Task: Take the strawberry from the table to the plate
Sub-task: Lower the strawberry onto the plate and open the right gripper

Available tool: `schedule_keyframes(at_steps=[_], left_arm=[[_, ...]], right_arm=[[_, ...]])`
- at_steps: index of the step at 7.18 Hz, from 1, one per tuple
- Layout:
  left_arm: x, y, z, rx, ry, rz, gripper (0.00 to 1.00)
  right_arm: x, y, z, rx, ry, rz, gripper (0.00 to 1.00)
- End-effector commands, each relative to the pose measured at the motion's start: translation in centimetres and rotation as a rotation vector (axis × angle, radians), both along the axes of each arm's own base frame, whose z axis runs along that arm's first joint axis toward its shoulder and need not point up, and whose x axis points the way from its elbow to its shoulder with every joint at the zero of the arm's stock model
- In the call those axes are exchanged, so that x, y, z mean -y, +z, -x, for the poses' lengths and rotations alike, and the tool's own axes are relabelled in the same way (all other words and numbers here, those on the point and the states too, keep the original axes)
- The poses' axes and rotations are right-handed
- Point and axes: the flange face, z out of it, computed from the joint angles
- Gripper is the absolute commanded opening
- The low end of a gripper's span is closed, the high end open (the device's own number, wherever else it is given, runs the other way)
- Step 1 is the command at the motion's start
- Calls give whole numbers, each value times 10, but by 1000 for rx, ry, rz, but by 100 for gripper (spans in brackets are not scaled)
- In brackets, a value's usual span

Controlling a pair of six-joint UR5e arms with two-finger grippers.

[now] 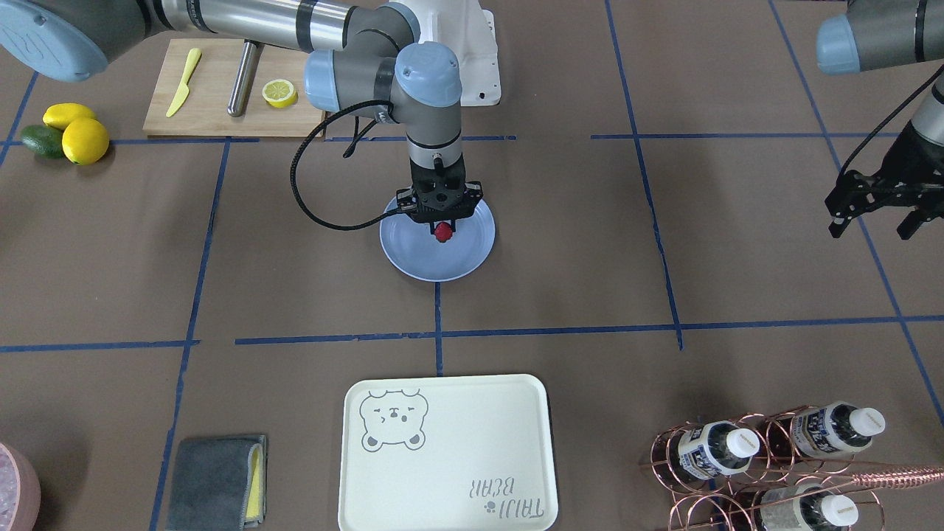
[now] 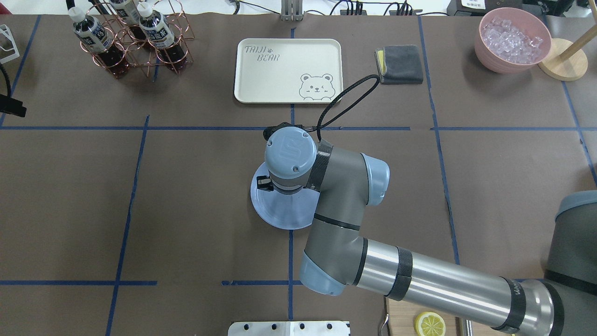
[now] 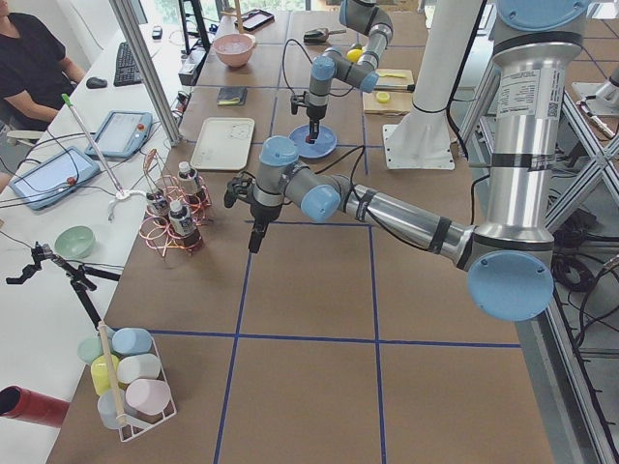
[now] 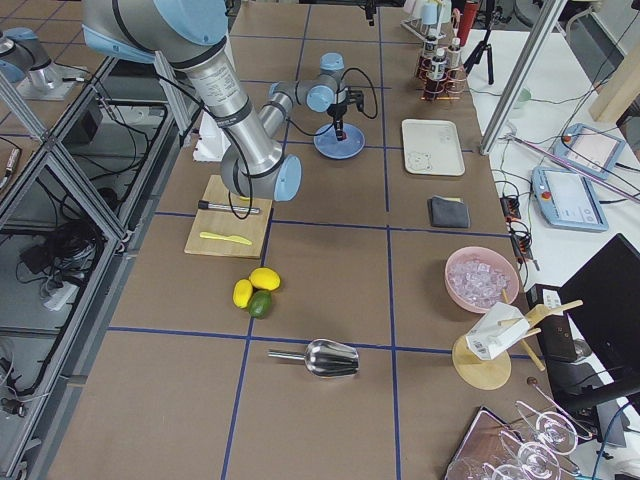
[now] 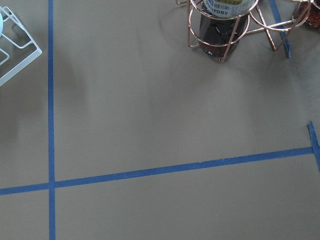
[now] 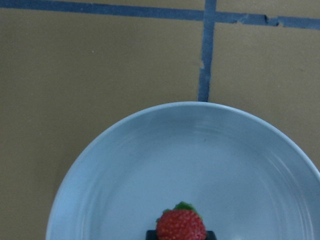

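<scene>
The tiny red strawberry point(image 1: 442, 232) hangs just above the middle of the light-blue plate point(image 1: 413, 258), pinched at the tip of my right gripper point(image 1: 442, 227), which points straight down and is shut on it. In the right wrist view the strawberry point(image 6: 181, 225) with its green cap shows low over the plate point(image 6: 125, 175). The plate rests on the brown-paper table point(image 1: 590, 258) near its centre. From overhead my right wrist covers the berry and only the plate point(image 2: 280, 212) shows. My left gripper point(image 1: 874, 228) hovers far off to the side, open and holding nothing.
A cream bear tray point(image 1: 446, 453) and a grey cloth point(image 1: 214, 483) lie across the table. A copper bottle rack point(image 1: 767, 464) stands near my left arm. A cutting board point(image 1: 221, 88) with a lemon half, and whole lemons point(image 1: 77, 129), sit beside the right arm's base.
</scene>
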Motion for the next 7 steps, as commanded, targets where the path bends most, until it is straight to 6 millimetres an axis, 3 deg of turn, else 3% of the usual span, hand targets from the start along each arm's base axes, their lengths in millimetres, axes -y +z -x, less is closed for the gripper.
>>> schedule_keyframes(at_steps=[1,2,3,5,7], left_arm=[[1,1,1,1,-1,2,100],[1,1,1,1,-1,1,100],[1,0,0,0,-1,0,100],[2,-1,0,-1,-1,-2,100],[3,-2,2,-1,-6,-3,100]], right_arm=[[0,7,0,-7,6,11,2],[0,8,0,-6,6,13,26],[0,16,0,-17,7,16,73],[0,19,0,-18,6,18,99],[0,3,-6,12,5,13,100]])
